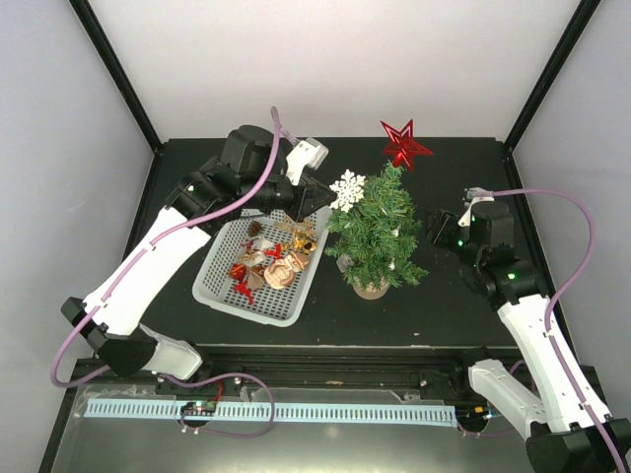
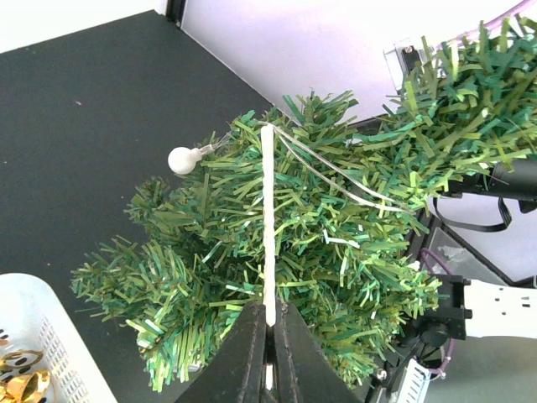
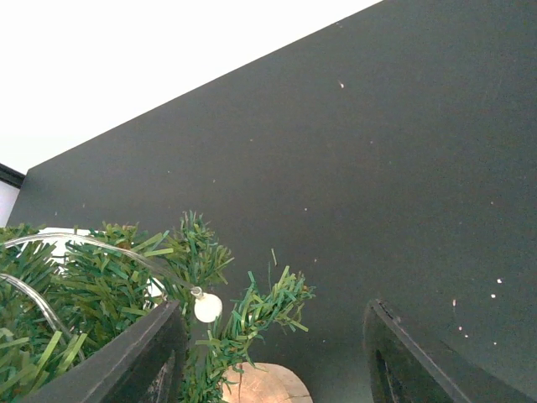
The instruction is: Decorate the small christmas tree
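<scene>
**Ana:** What are the surface and the room like?

**Ben:** A matt black table [image 1: 424, 307], flecked with a few pale specks in the right wrist view; a white wall rises behind the tree, pale grey panels stand to either side of it, and black posts run up the far corners.

**Ana:** Where is the tree?

**Ben:** The small christmas tree [image 1: 380, 232] stands upright near the middle of the table on a round tan base [image 1: 371, 288]; a white basket [image 1: 246, 308] of ornaments sits just to its left; a red star [image 1: 405, 145] sits on top of it.

**Ana:** And the grippers?

**Ben:** The left gripper [image 1: 317, 200], at the tree's upper left, is pinched tight on a white snowflake ornament [image 1: 346, 189], which meets the top branches; its wrist view shows the snowflake edge-on, a thin white strip against the needles. The right gripper [image 1: 441, 229] hovers just right of the tree, jaws apart, gripping nothing; a small white bulb [image 3: 207, 307] on a branch tip shows beside one finger.
</scene>
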Action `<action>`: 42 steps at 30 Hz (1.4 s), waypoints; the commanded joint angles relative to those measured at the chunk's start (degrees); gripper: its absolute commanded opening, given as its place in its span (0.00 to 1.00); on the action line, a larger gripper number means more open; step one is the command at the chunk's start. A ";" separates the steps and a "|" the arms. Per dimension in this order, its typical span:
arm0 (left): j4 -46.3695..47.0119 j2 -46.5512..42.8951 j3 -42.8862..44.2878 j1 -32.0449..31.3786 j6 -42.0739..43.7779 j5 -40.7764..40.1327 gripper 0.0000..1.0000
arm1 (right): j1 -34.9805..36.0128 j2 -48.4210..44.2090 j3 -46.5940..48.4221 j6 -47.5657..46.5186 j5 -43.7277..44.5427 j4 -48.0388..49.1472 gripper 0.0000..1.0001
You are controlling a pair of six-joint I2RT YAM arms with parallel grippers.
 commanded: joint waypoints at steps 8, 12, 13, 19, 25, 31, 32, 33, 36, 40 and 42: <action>1.80 2.96 3.40 0.02 -2.33 2.95 0.02 | -0.23 -0.76 -1.60 -0.09 1.02 0.81 0.59; 2.25 3.11 2.14 -0.06 -2.24 3.08 0.01 | -0.23 -0.87 -1.90 0.01 0.91 1.09 0.59; 2.37 3.14 1.70 -0.05 -2.16 2.92 0.02 | -0.23 -0.89 -2.00 0.00 0.91 1.19 0.59; 3.14 2.15 -1.49 -0.11 -1.07 3.26 0.02 | -0.22 -0.85 -2.47 0.18 0.80 1.46 0.59; 3.71 1.01 -4.51 -0.35 0.73 1.18 0.02 | -0.23 -0.98 -2.47 0.20 0.77 1.55 0.58; 3.44 0.55 -4.92 -1.82 2.90 -0.83 0.02 | -0.23 -1.24 -2.93 0.27 0.57 1.71 0.59; 3.33 0.58 -4.92 -2.17 3.21 -0.94 0.02 | -0.23 -1.29 -2.96 0.27 0.53 1.66 0.59; 3.39 0.51 -4.90 -2.32 3.53 -1.15 0.02 | -0.24 -1.37 -3.01 0.27 0.54 1.62 0.59; 3.37 0.00 -4.70 -2.35 4.62 -2.69 0.01 | -0.23 -1.51 -3.16 0.19 0.58 1.62 0.59; 2.99 -1.37 -4.01 -2.30 6.61 -6.75 0.02 | -0.21 -1.55 -3.10 0.27 0.46 1.72 0.59; 2.24 -2.02 -3.32 -2.19 6.84 -9.81 0.01 | -0.22 -1.46 -2.82 0.30 0.53 1.62 0.59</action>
